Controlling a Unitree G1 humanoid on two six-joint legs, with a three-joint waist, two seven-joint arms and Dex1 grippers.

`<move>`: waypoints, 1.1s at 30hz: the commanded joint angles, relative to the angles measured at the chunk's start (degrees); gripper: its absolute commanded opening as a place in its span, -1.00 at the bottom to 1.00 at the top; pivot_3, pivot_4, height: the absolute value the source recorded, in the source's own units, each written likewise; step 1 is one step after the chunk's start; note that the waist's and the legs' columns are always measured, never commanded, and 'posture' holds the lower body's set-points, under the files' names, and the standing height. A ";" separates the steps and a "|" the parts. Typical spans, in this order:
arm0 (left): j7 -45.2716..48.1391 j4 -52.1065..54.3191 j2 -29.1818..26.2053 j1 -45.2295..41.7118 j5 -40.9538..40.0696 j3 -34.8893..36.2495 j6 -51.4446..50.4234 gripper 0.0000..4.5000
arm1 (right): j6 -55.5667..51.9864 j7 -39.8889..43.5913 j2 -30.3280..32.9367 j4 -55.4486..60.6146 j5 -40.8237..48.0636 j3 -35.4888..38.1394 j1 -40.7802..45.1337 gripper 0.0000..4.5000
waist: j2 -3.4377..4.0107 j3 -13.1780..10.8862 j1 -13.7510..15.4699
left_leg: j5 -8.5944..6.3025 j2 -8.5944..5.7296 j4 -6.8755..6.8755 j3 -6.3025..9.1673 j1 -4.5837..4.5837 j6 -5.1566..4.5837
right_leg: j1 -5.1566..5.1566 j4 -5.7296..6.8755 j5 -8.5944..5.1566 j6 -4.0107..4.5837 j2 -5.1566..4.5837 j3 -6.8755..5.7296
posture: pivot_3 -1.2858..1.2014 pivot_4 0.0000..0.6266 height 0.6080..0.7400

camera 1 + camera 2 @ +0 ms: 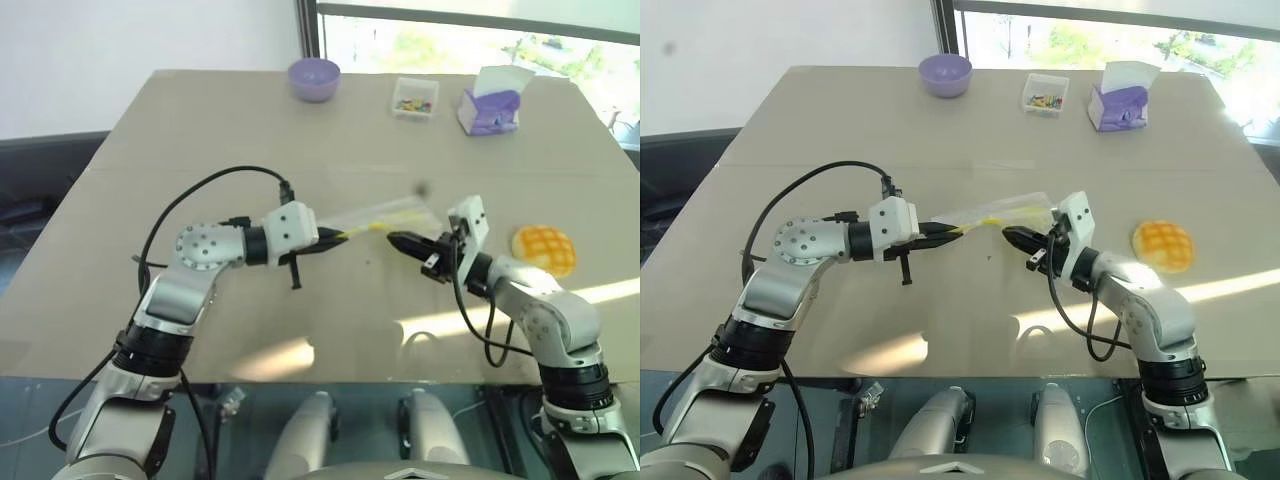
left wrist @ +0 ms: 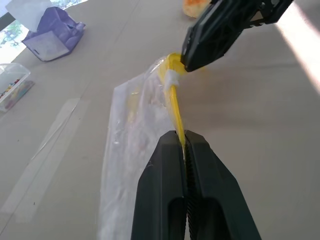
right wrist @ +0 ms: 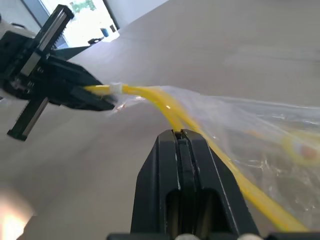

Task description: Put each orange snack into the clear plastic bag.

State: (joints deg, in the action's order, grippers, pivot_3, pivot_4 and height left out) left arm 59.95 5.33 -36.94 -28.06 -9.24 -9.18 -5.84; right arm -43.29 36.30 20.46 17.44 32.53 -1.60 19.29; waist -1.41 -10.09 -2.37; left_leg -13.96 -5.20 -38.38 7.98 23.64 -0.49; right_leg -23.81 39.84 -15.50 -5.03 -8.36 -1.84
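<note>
The clear plastic bag [image 1: 392,213] hangs just above the table between my two grippers, its yellow seal strip [image 2: 175,102] stretched from one to the other. My left gripper [image 1: 335,238] is shut on one end of the strip, seen close up in the left wrist view [image 2: 183,138]. My right gripper [image 1: 393,240] is shut on the strip partway along [image 3: 178,133]. One orange snack [image 1: 545,250], round with a grid pattern on top, lies on the table to the right of my right arm, apart from the bag.
At the table's far side stand a purple bowl [image 1: 314,78], a small clear box of colourful bits [image 1: 415,97] and a purple-and-white tissue box [image 1: 490,105]. The table's near edge [image 1: 330,378] runs just below both arms.
</note>
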 commanded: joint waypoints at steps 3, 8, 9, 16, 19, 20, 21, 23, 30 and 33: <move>-0.55 1.95 -0.37 -0.35 -0.72 1.68 0.81 -1.00 | 3.38 -0.11 0.75 1.01 -2.06 -0.47 0.13 -0.98 | 0.00 0.00 0.06 | 0.00 0.00 0.00 0.00 0.00 0.00 | 0.00 0.00 0.00 0.00 0.00 0.00 | 0.03 -0.52 1.00; -0.73 1.36 -0.32 -0.58 -0.58 1.70 1.16 -1.00 | 4.66 -0.72 0.54 0.57 -2.82 0.15 0.10 -0.98 | 0.00 0.00 0.05 | 0.00 0.00 0.00 0.00 0.01 0.01 | 0.00 -0.01 0.00 0.00 0.00 0.00 | 0.03 -0.52 1.00; -0.75 1.30 -0.31 -0.58 -0.60 1.71 1.20 -1.00 | 4.57 -0.83 0.45 0.76 -2.58 0.36 0.03 -0.98 | 0.00 0.00 0.06 | 0.00 0.00 0.00 0.00 0.01 0.01 | 0.00 -0.01 0.00 0.00 0.00 0.00 | 0.03 -0.52 1.00; -0.68 0.40 -0.18 -0.69 -0.51 1.59 1.82 -1.00 | 2.88 -0.28 0.59 1.81 0.34 1.43 -0.85 -0.98 | 0.00 0.00 0.07 | 0.00 0.01 0.00 0.00 0.01 0.01 | 0.00 -0.01 0.00 0.00 0.00 0.01 | 0.03 -0.52 1.00; -0.93 0.03 -0.12 -0.64 -0.63 1.80 1.58 -1.00 | 0.71 3.10 2.80 4.34 4.24 2.09 -2.46 -0.98 | 0.00 0.00 0.14 | 0.00 0.02 0.00 0.00 0.01 0.00 | 0.00 -0.01 0.00 0.00 0.00 0.00 | 0.03 -0.52 1.00; -1.05 -0.16 -0.08 -0.71 -0.62 1.85 1.53 -1.00 | 0.40 3.73 3.63 4.98 4.88 2.27 -2.92 -0.98 | 0.00 0.00 0.15 | 0.00 0.02 0.00 0.00 0.01 0.00 | 0.01 -0.03 0.00 0.00 0.00 0.00 | 0.03 -0.52 1.00; -1.15 -0.29 -0.07 -0.76 -0.57 1.89 1.53 -1.00 | 0.35 4.06 4.45 5.30 4.94 2.25 -3.20 -0.98 | 0.00 0.00 0.18 | 0.00 0.01 0.00 0.00 0.02 0.00 | 0.01 -0.04 0.00 0.00 0.00 0.00 | 0.03 -0.52 1.00; -1.35 -0.42 -0.03 -0.83 -0.52 2.00 1.44 -1.00 | 0.96 5.05 6.69 5.76 3.91 1.47 -3.94 -0.98 | 0.00 0.00 0.14 | -0.01 0.01 -0.01 0.00 0.01 -0.01 | 0.02 -0.03 0.00 0.00 -0.01 0.00 | 0.03 -0.52 1.00; -1.98 -0.38 -0.12 -1.22 -0.39 1.92 0.52 -1.00 | 7.45 4.54 11.39 4.79 -3.58 0.33 -4.18 -0.98 | 0.00 0.00 0.17 | -0.07 0.00 -0.01 0.00 0.00 -0.12 | 0.03 -0.02 0.00 0.00 0.00 -0.02 | 0.03 -0.52 1.00; -2.26 0.15 -0.18 -1.46 -0.34 1.86 -0.29 -1.00 | 10.00 3.36 9.46 2.45 -2.46 4.06 -2.46 -0.98 | -0.01 0.00 0.16 | -0.04 0.00 -0.01 0.00 0.00 -0.07 | 0.04 -0.03 0.00 -0.01 0.00 -0.02 | 0.03 -0.52 1.00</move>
State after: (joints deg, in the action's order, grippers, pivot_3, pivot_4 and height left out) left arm 58.28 3.93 -36.82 -28.40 -9.19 -8.86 -6.04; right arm -35.20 40.04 30.14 19.36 29.37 -0.04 15.39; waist -1.42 -10.08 -2.21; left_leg -13.97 -5.19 -38.39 7.98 23.64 -0.50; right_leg -23.76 39.82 -15.49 -5.04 -8.37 -1.86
